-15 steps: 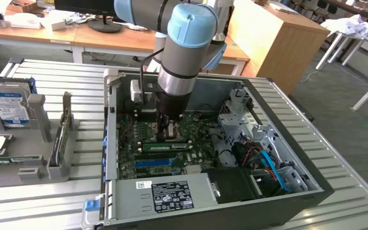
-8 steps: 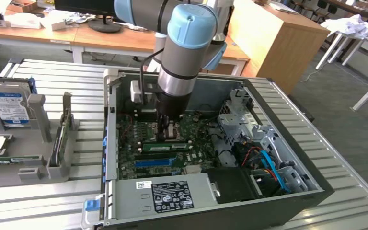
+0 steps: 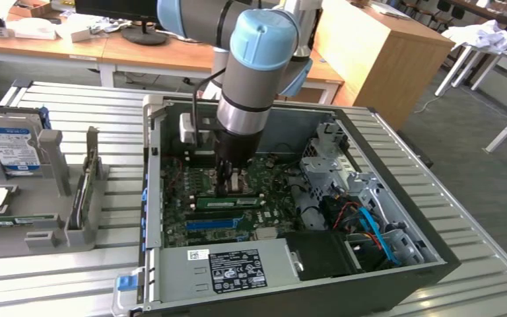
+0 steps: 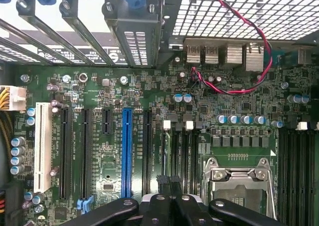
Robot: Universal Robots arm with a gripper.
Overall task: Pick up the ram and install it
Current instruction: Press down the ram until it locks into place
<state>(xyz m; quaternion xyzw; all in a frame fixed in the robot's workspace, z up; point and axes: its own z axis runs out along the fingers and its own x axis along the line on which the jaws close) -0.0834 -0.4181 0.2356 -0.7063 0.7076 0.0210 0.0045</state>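
Reaching down into an open computer case (image 3: 436, 259) that lies on its side on the slatted desk (image 3: 60, 281), the arm stands almost upright with its hand (image 3: 228, 187) low over the green motherboard (image 3: 181, 232). The hand's fingers (image 4: 160, 188) are pressed together with no gap between them, and nothing shows clamped in them.

The ram (image 3: 229, 201) lies just at the near side of the fingertips, a narrow green stick with a pale label running along the exterior view's left-to-right line. It sits on the motherboard, a little farther from the camera than the blue slot (image 3: 211, 224). Whether the fingertips touch the ram, and whether it is fully seated, cannot be told.

From the wrist, the hand (image 4: 169, 182) has its black tips together over the motherboard (image 4: 239, 106), between the row of long black slots and the metal processor socket (image 4: 239, 178). The blue slot (image 4: 126, 151) runs upright among the black ones, and a white slot (image 4: 42, 146) stands well apart from it towards the board's edge. A red and black wire (image 4: 260, 41) loops across the perforated metal panel.

At the near end of the case sits a grey power supply (image 3: 227, 267) with a black label. Well apart on the exterior view's left, a grey holder (image 3: 60, 228) on the desk carries a hard drive (image 3: 14, 148) standing on edge
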